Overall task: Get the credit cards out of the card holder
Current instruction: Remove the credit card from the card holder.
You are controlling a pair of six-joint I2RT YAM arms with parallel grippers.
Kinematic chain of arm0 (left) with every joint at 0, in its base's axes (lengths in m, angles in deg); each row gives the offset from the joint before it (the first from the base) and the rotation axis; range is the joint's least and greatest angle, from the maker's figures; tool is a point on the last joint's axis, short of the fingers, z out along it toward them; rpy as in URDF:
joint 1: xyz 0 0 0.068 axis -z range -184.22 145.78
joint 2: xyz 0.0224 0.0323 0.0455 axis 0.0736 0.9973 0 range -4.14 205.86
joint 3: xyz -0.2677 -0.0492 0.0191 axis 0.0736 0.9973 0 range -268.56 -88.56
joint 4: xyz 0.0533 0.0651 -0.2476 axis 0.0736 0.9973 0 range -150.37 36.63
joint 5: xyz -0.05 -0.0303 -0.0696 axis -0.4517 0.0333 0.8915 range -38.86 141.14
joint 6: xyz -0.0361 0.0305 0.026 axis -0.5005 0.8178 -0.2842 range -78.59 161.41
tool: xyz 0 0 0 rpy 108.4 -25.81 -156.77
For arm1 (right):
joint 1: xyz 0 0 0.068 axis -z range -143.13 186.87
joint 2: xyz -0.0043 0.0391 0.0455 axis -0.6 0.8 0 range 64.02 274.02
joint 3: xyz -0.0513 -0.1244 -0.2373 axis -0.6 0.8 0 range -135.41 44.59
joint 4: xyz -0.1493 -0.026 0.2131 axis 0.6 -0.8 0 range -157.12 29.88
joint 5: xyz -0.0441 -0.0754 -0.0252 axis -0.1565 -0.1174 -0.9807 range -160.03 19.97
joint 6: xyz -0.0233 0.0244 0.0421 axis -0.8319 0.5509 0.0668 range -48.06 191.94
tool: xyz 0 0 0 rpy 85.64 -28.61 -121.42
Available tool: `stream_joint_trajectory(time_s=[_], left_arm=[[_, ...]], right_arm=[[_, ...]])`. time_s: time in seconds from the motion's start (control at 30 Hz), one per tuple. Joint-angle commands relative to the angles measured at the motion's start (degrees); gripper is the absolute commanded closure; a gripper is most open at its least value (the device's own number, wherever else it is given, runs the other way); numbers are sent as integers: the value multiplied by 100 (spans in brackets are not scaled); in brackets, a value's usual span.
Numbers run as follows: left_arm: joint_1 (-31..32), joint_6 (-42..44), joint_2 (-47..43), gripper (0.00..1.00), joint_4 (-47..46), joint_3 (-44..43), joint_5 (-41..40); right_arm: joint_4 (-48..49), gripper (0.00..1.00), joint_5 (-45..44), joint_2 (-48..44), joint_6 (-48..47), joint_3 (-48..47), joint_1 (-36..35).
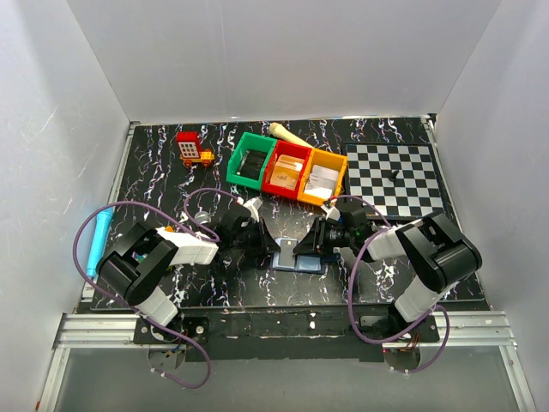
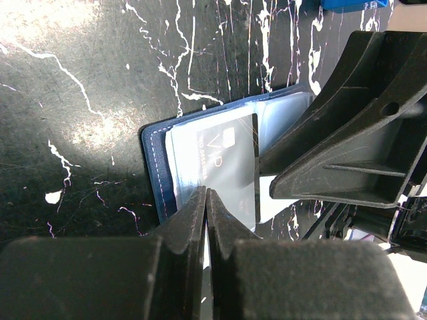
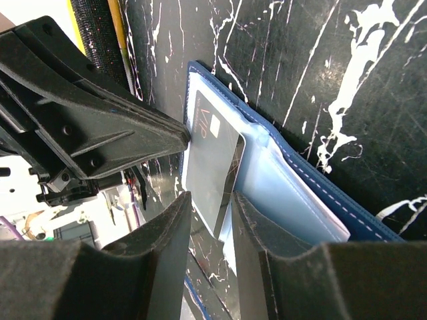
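The card holder [image 1: 302, 263] lies open on the black marbled table between my two arms, navy outside [image 2: 153, 167] and light blue inside [image 3: 287, 193]. A silver credit card [image 2: 230, 160] marked VIP sticks partway out of its pocket. My left gripper [image 2: 205, 195] is shut at the card's left edge. In the right wrist view that same gripper's tip touches the credit card [image 3: 210, 163]. My right gripper [image 3: 210, 208] stands open over the holder's other side, the card's corner in the gap between its jaws. One right fingertip [image 3: 248, 217] rests by the clear inner sleeve.
Green [image 1: 251, 160], red [image 1: 287, 169] and yellow [image 1: 322, 176] bins sit in a row behind the holder. A checkerboard [image 1: 396, 176] lies at the back right, a red toy [image 1: 193, 148] at the back left and a cyan pen [image 1: 99, 243] by the left edge.
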State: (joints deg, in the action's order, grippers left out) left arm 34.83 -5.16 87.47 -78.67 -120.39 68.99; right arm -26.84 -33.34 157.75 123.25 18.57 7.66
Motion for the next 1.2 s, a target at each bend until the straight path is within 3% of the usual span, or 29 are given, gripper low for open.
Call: stream_joint_trajectory(time_s=[0.0,1.17], left_arm=[[-11,69,120,100,354,134,-185],[33,104,225,100,213,143,8]], right_arm=[[223,62,137,119,19,-26,21],[1058,61,638,549,520,-254,-76]])
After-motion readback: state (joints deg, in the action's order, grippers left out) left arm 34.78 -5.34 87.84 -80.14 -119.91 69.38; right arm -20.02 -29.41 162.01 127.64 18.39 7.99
